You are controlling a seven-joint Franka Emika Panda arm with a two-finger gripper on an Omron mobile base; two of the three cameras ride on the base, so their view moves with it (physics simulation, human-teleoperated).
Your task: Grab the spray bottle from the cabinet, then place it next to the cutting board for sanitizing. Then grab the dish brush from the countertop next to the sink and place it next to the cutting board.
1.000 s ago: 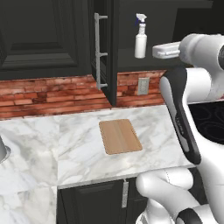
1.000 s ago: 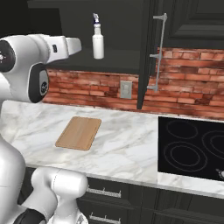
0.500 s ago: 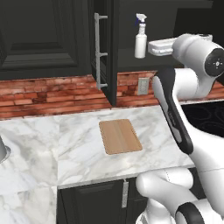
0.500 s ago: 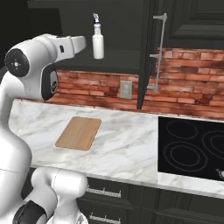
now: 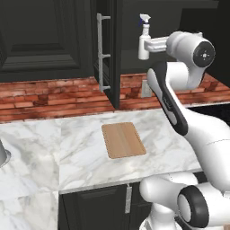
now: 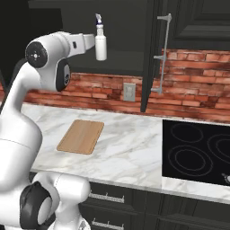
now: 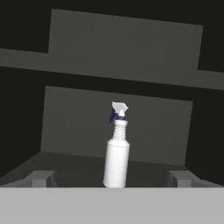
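White plastic spray bottle (image 7: 117, 157), ribbed neck, upright on dark cabinet (image 7: 87, 122) shelf. Pincer (image 7: 111, 179) wide open, empty. Rounded wooden cutting board (image 5: 123, 139) flat on veined marble table (image 5: 54, 152).

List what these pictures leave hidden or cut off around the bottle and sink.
- Spray bottle: hand view, its base cut off by the bottom band.
- Gripper: both base views, fingertips lost against the bottle and the dark cabinet.
- Sink: left base view, cut by the left edge.
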